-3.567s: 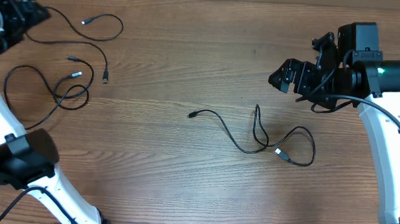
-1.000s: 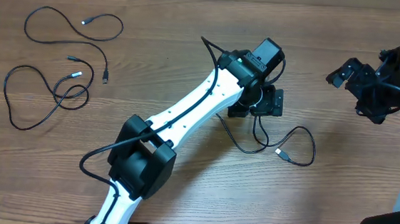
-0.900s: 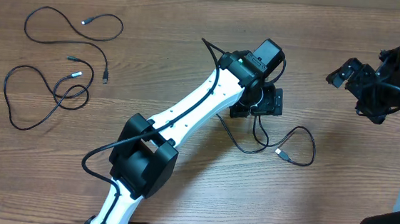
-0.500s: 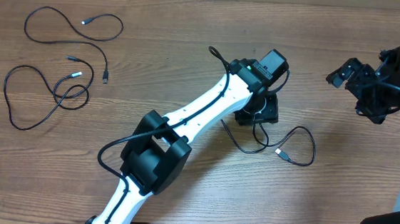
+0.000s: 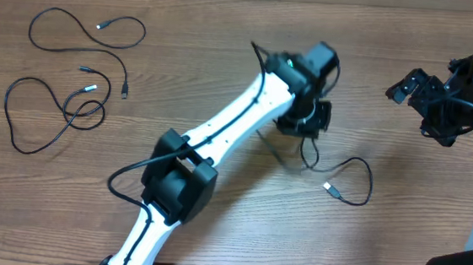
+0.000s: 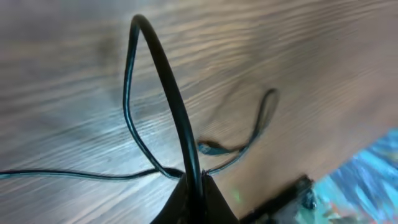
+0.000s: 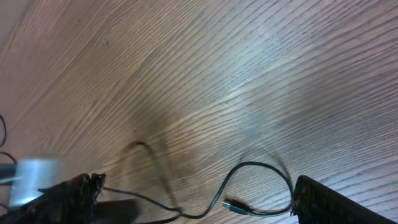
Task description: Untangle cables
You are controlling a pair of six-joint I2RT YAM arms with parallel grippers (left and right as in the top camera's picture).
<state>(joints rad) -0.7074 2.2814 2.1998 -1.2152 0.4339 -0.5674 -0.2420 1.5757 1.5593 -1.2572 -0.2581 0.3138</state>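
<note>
We saw the left end effector (image 6: 194, 186) pinching one cable (image 6: 168, 87) over the middle of the tabletop (image 5: 227, 39). The right end effector (image 5: 412, 108) hung spread at the far right. Two other cables (image 5: 88, 89) lay far left, close together.

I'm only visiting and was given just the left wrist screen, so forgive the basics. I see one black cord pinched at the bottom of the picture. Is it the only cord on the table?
Observer: No. The overhead view shows two more at the table's left end: a first cable near the far edge and a second cable closer in.
Operator: Is anything else holding mine?
Observer: No. The right gripper hangs open and empty at the right side, apart from the held cable.
Operator: Where does it end?
Observer: Overhead, its plug lies on the wood, right of the left gripper and nearer the arms' bases.
</note>
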